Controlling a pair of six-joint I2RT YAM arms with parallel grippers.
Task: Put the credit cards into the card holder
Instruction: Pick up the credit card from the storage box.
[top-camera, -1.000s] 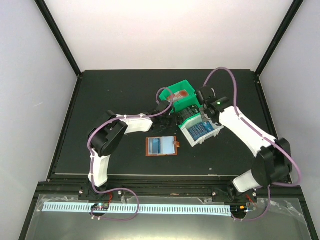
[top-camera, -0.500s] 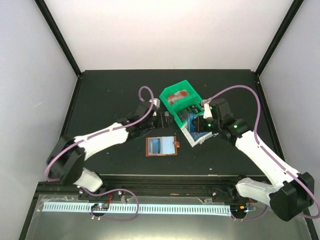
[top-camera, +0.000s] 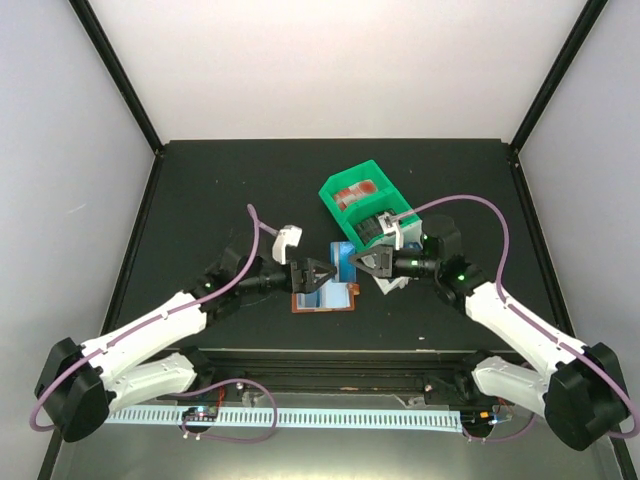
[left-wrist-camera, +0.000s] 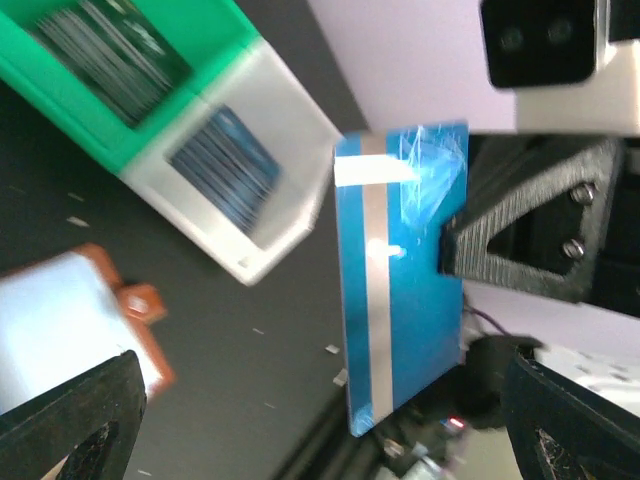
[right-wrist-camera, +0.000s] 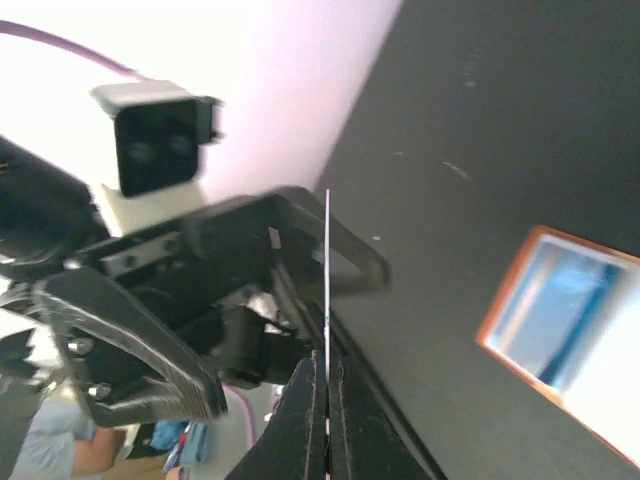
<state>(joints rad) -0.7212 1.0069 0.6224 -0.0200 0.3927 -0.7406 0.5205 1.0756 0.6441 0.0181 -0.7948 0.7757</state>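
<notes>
I am watching the right gripper (top-camera: 357, 261) pinching a blue card (left-wrist-camera: 400, 280) by one long edge, its jaws pressed together on the plastic. The card is standing out ahead of those fingertips, with its pale stripe showing in the left wrist view and only its thin edge showing in the right wrist view.

The left gripper (top-camera: 317, 272) is facing it with jaws spread wide and nothing between them. The card is hanging just ahead of the gap and is not touching either finger.

The card holder (top-camera: 322, 299) is lying open on the black table (top-camera: 220, 200), directly under the left gripper and just to the near side of the right one, showing a blue face inside its brown frame. I cannot tell from these views how many cards are sitting in it.

Behind the right gripper, the green bin (top-camera: 352, 190) is holding red cards (top-camera: 360, 189) and dark cards (left-wrist-camera: 110, 60). The white bin (left-wrist-camera: 270, 150) is sitting against it with blue cards (left-wrist-camera: 225, 170) standing inside.
</notes>
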